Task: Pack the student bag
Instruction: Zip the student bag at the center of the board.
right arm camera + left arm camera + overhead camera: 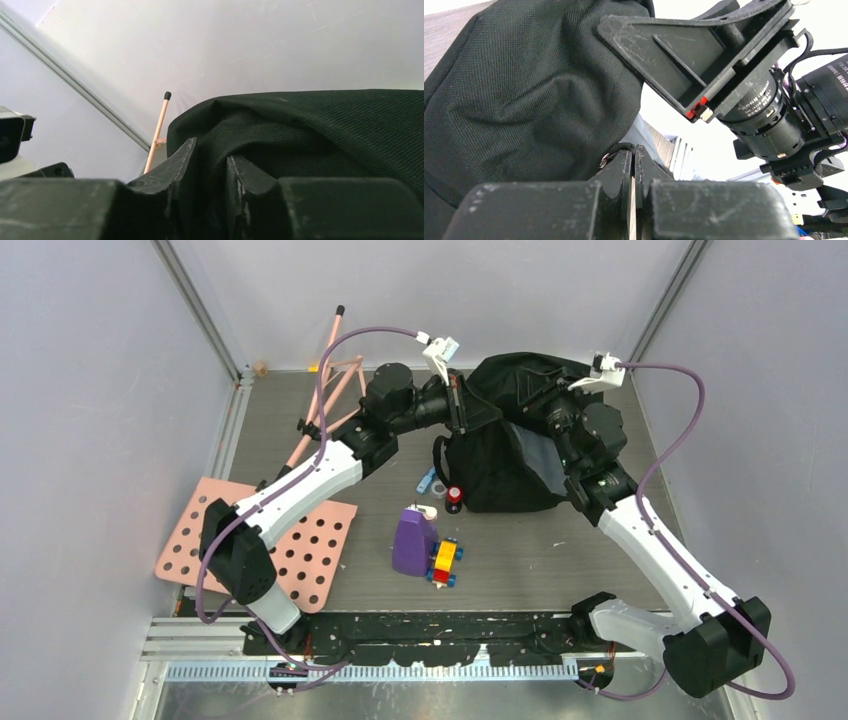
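Pegboard: pink, with holes, lying flat at the near left of the table, partly under your left arm. It is well apart from the work.
Purple container: upright in the middle, touching a toy of coloured blocks. What it holds, you cannot tell.
Small things: a red-capped piece and a blue piece lie just beside the front foot of the bag. If the bag slides or falls forward, it will likely push them away.
Student bag: black and floppy, standing at the far middle between your two wrists. Its inside is hidden, so whether anything is packed you cannot say. All loose things you see are outside it.
Left gripper: at the bag's upper left, fingers pressed together, a thin cord with a metal ring pinched at their tips.
Right gripper: at the bag's upper right, fingers opening, letting go of a fold of black cloth.
Risk, grip: only the left gripper still holds, and thinly. A hard pull may slip the cord out, and the top would collapse.
Risk, wrists: they are near each other over the bag and could knock together.
Rod frame: pink, leaning at the far left, beside your left elbow. A wide swing may hit it.
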Tool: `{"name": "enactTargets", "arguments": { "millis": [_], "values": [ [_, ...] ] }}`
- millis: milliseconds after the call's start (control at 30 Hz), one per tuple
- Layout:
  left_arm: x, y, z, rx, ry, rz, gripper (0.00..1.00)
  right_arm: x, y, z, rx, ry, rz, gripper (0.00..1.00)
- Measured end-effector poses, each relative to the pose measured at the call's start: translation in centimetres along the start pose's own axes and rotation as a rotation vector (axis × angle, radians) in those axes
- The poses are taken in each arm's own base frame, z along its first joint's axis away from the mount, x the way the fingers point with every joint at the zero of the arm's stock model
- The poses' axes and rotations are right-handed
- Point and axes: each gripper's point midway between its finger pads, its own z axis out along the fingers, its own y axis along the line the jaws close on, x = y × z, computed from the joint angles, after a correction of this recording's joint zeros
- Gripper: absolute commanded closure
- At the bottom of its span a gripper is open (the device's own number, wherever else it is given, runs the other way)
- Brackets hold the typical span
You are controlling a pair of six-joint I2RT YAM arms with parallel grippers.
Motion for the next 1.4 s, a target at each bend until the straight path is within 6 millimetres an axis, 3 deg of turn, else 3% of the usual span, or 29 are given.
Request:
{"name": "enactTargets", "arguments": {
  "millis": [67,133,267,500,600,800,1000,1067,1133,1200,1267,1400],
  "values": [
    [-0.5,-0.3,0.5,0.01,-0.013,-0.005,1.0,-0.2,0.2,-0.1,0.003,0.022,-0.029,0.41],
    [-0.7,-0.4,0.5,0.006,-0.019,-0.005,1.0,-0.4,0.5,-0.5,-0.003,0.054,-0.066,0.28],
    [-1.0,-0.1,0.6,-0.013,-0.033,0.0,1.0,-1.0,1.2,-2.4,-0.03,0.121,-0.147,0.14],
    [-1.2,0.3,0.5,-0.031,-0.043,0.0,1.0,-2.9,1.3,-9.0,-0.082,0.187,-0.313,0.06],
    [-1.3,0.5,0.5,-0.036,-0.044,-0.002,1.0,-2.5,0.9,-11.6,-0.119,0.212,-0.385,0.05],
    [-1.4,0.7,0.3,-0.045,-0.041,-0.006,1.0,-1.6,-0.1,-13.3,-0.13,0.257,-0.474,0.07],
    [-1.5,0.6,0.3,-0.052,-0.031,-0.009,1.0,0.2,-3.5,-12.3,-0.006,0.333,-0.571,0.16],
    [-1.7,0.4,0.2,-0.052,-0.031,-0.008,1.0,0.7,-4.5,-11.8,0.033,0.352,-0.602,0.27],
    [-1.9,0.2,0.1,-0.054,-0.026,-0.007,1.0,1.3,-5.4,-11.2,0.063,0.378,-0.632,0.44],
    [-2.3,-0.1,0.1,-0.054,-0.02,-0.001,1.0,2.0,-6.0,-10.7,0.081,0.403,-0.653,0.72],
    [-2.7,-0.7,0.4,-0.049,-0.012,0.016,1.0,3.1,-6.8,-10.0,0.099,0.441,-0.674,0.88],
    [-3.0,-1.9,1.6,-0.031,0.012,0.049,1.0,4.0,-7.4,-9.0,0.112,0.471,-0.707,0.99]
  ]
}}
